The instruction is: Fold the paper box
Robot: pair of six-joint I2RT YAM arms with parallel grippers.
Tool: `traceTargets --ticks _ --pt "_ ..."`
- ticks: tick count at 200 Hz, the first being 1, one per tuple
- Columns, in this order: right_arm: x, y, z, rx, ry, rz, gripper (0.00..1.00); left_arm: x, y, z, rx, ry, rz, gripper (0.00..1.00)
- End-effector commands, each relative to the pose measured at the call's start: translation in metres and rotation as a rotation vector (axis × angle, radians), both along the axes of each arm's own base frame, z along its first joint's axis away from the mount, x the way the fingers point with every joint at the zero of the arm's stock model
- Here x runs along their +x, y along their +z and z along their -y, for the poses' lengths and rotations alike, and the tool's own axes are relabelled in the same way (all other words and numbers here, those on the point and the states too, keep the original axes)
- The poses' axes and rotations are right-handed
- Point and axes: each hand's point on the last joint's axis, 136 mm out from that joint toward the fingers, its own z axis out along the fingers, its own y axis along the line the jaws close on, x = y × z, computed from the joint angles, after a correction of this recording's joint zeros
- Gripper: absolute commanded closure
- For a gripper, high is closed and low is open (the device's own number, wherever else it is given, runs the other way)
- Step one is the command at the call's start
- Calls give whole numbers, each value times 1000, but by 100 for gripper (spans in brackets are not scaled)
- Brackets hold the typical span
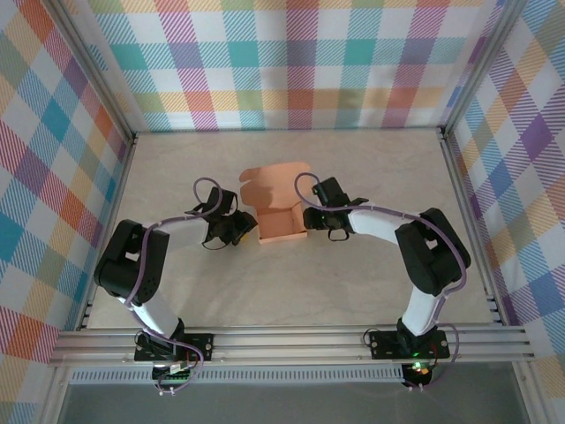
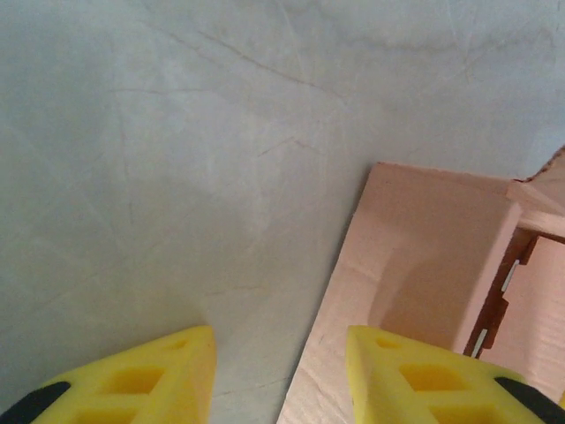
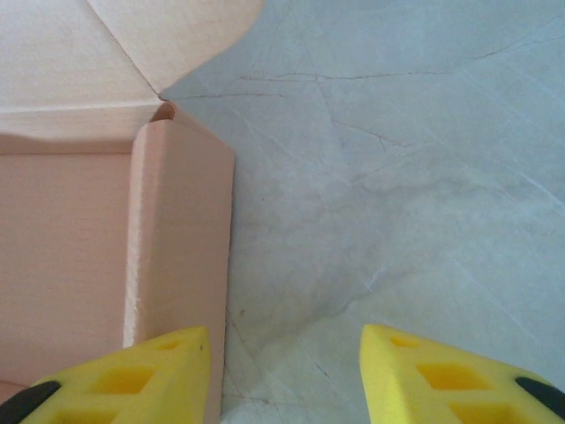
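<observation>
The box [image 1: 281,212] sits mid-worktop [image 1: 371,291] between my hands, side walls raised, far flap lying flat. My left hand [image 1: 234,230] and right hand [image 1: 316,221] are both spread, holding nothing. Next, I reckon, that flap needs folding over.

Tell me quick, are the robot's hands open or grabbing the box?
Left gripper: open, not gripping the box.
Right gripper: open, holding nothing.

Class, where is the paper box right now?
In the top view, the paper box sits mid-table, between the left gripper and the right gripper.
</observation>
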Motion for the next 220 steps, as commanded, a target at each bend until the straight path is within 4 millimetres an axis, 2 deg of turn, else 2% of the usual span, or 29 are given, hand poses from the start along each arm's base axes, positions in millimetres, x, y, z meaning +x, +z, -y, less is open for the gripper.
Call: traceTargets --ticks 1,22,41,64,88,106,127,145,192,220 --pt "-10 25 -1 41 67 64 49 -15 -1 -6 66 -16 -31 56" --pt "-15 45 6 71 116 122 42 -10 14 -12 102 -28 43 52" --pt "-16 67 8 101 189 178 32 -9 33 -21 135 -38 149 43" --pt "-14 85 7 105 265 222 24 -11 52 -35 222 -61 219 33" --pt "-6 102 6 99 313 255 23 -13 66 -45 285 -83 261 28" --pt "7 108 11 77 268 236 25 -15 71 -50 306 -85 278 25" --pt "16 100 19 73 123 156 29 -14 67 -44 273 -84 282 25" --pt "11 91 19 115 28 118 33 -13 59 -32 201 -81 277 27" --pt "-16 48 -5 171 -86 -16 49 -12 44 12 1 -125 255 46" --pt "-22 33 -17 171 -87 -60 59 -10 32 23 -35 -136 229 54"
